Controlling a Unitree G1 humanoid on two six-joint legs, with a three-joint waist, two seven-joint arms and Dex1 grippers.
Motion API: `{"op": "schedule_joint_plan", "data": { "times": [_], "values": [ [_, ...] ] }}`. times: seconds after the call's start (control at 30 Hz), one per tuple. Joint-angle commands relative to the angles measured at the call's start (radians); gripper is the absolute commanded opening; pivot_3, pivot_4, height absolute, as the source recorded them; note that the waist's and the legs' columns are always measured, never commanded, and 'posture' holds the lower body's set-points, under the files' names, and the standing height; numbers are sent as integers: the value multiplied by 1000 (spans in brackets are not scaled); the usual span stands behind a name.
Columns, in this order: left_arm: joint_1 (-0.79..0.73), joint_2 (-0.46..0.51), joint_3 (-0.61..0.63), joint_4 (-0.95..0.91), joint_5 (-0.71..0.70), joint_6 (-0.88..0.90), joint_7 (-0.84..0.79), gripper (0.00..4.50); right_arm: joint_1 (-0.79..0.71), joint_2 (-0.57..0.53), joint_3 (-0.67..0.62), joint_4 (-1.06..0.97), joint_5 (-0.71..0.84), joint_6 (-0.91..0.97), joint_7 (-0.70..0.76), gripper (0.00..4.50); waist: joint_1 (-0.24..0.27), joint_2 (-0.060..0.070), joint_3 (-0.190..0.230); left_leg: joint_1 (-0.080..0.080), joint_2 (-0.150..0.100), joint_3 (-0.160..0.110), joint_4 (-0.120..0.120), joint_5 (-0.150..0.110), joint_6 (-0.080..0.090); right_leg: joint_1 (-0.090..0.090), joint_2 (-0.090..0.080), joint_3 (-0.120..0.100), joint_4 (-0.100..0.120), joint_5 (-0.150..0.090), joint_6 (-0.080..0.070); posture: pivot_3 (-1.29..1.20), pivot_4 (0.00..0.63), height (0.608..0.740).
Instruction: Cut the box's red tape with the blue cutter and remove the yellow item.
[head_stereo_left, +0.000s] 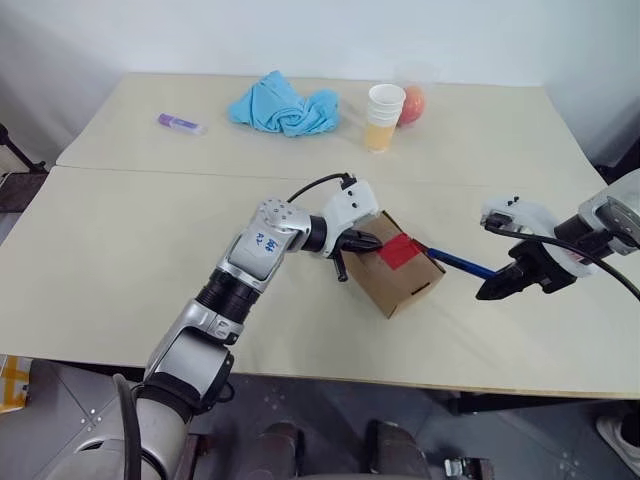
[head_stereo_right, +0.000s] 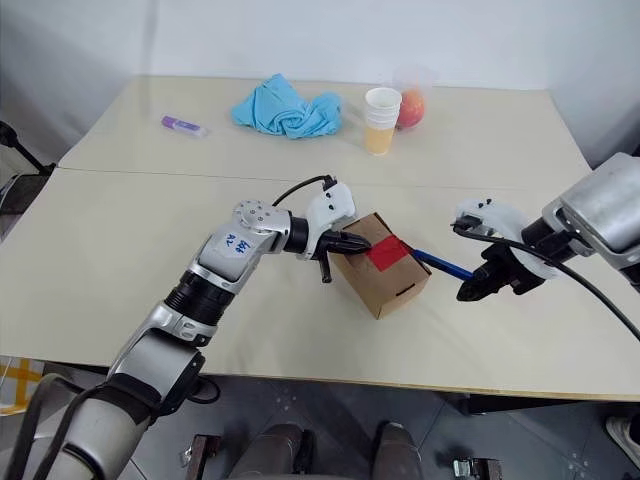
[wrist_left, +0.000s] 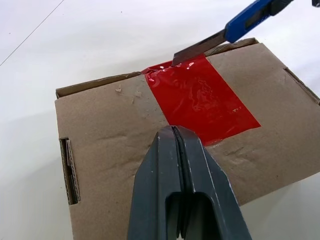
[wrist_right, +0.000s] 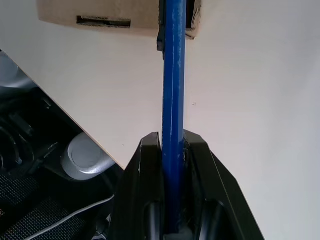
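On the desk (head_stereo_left: 120, 250), the box (head_stereo_left: 400, 275) sits still sealed, just ahead of the clenched, empty left hand (head_stereo_left: 350, 245) pressing on its lid. The right hand (head_stereo_left: 505, 280) grips the blue cutter (head_stereo_left: 455, 262), blade tip at the red tape's (wrist_left: 202, 97) far edge. Cutting is underway; next, draw the blade along the seam.
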Motion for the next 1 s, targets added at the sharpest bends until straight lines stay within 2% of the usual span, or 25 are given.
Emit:
{"op": "schedule_joint_plan", "data": {
  "times": [0.03, 0.5, 0.77, 1.0],
  "values": [
    [44, 4, -45, 39, 33, 41, 0, 0, 6, 4, 14, 12, -24, -18, 19, 173, -1, 0, 0, 0, 0, 0, 0, 0, 0, 0, 0, 0, 0, 0, 0, 0, 150, 740],
    [52, 7, -45, 15, 28, 52, 8, 0, -91, 126, 103, 126, -138, -81, 87, 173, -28, 0, 0, 2, 1, 1, 1, 0, -1, 0, 0, 2, 3, 0, 0, 0, 150, 740],
    [68, 10, -36, -10, 26, 72, 21, 0, -147, 134, 204, 142, -199, -125, 193, 173, -30, 0, 0, 2, 1, 1, 1, 1, -1, 0, 0, 2, 3, 0, 0, 0, 150, 740],
    [74, 6, -28, -24, 24, 87, 33, 0, -137, 108, 253, 130, -245, -154, 255, 173, -26, 0, 0, 1, 1, 1, 1, 1, -1, -1, 0, 2, 3, 0, 0, 0, 150, 740]
  ]
}}
